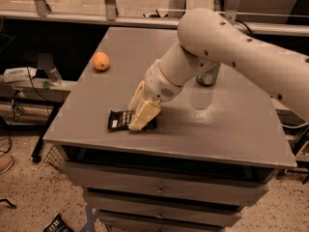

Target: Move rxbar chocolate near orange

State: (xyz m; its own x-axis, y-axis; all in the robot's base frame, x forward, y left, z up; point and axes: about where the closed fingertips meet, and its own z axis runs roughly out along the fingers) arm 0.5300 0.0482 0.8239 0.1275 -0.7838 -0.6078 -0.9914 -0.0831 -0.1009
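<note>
The rxbar chocolate (117, 120), a flat black wrapper with white lettering, lies near the table's front left edge. My gripper (141, 113) is down on the bar's right end. Its cream fingers (145, 116) are drawn together on the bar and cover that end. The orange (101, 61) sits on the table's left side, well behind the bar and apart from it.
A green soda can (208, 74) stands mid-table to the right, partly hidden behind my arm (227, 47). The grey table (217, 129) has drawers below its front edge. A lower shelf with cables and small items stands to the left.
</note>
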